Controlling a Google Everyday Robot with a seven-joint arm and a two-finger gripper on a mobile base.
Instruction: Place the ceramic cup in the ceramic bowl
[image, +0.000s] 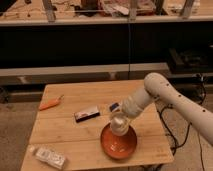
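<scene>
A: where's the end effector?

B: end effector (118, 121) is at the tip of the white arm (165, 92); the arm comes in from the right and bends down toward the counter (75, 137); the tip sits over the far side of the ceramic bowl (111, 150).

A: state?

B: clamped on the ceramic cup (120, 129); the cup is pale and glossy, right at the tip and off the counter surface; exact contact points are hard to make out.

A: cup relative to bowl?

B: over the bowl's far rim, overlapping the bowl's interior in this view; cannot tell whether its base touches the bowl; it looks roughly upright.

A: bowl position?

B: near the counter's front edge, right of centre; orange-red, wide and shallow; largest dish on the counter.

A: what else is on the counter?

B: carrot (51, 103) at the left, toward the back, well apart from the bowl; dark flat packet (86, 114) near the centre, left of the end effector; small blue item (114, 106) just behind the end effector, partly hidden by the arm; clear plastic bottle (49, 156) at the front-left corner, well apart from the bowl.

A: surroundings?

B: dark shelving (100, 45) behind the counter; black cable (170, 131) runs down off the counter's right side, below the arm.
</scene>
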